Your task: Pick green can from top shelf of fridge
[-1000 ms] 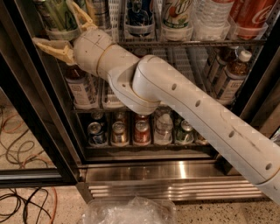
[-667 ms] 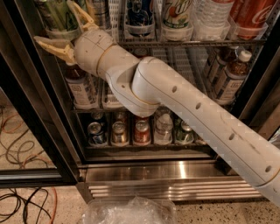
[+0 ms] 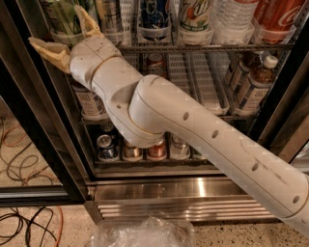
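Note:
The green can (image 3: 62, 14) stands at the far left of the top shelf (image 3: 203, 47) of the fridge (image 3: 193, 193); only its lower part shows. My gripper (image 3: 55, 25) is up at that corner, at the end of the white arm (image 3: 193, 125). It is open, with its tan fingers spread wide. One finger (image 3: 48, 50) lies low on the can's left and the other (image 3: 88, 21) rises along its right side. The can's base sits between them.
Along the top shelf to the right stand a blue can (image 3: 154, 14), a white-and-green can (image 3: 195, 14), a water bottle (image 3: 231, 19) and a red cola can (image 3: 280, 14). Bottles (image 3: 260, 82) stand at the sides of the middle rack, and short cans (image 3: 130, 149) fill the lowest. The black door frame (image 3: 34, 120), floor cables (image 3: 24, 144) and a plastic bag (image 3: 140, 234) are close.
The gripper has edged slightly left and up around the green can, and the arm's elbow has sunk a little. The cans on the shelves have not moved.

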Robot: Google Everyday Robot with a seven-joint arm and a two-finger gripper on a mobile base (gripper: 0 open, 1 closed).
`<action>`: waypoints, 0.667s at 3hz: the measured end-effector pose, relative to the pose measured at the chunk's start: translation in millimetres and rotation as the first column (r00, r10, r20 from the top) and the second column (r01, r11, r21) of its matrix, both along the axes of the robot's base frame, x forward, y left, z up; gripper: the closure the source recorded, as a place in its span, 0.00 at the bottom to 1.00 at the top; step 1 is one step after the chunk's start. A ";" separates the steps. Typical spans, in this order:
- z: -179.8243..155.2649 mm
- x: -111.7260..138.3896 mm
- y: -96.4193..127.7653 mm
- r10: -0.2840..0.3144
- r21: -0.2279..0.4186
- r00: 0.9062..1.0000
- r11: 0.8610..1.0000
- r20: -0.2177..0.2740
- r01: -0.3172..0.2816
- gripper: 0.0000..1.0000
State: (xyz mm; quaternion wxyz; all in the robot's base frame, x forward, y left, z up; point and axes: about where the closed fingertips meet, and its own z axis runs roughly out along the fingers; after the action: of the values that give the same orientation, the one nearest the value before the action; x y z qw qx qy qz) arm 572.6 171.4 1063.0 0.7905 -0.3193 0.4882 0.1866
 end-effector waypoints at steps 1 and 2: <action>2.0 -1.7 12.3 -0.031 0.008 0.998 0.999 -0.055 0.031 0.25; -1.0 -1.3 25.5 -0.031 0.001 0.996 1.000 -0.083 0.031 0.24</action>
State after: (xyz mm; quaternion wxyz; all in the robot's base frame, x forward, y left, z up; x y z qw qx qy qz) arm 571.3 196.8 1062.0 0.7728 -0.3027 0.5251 0.1882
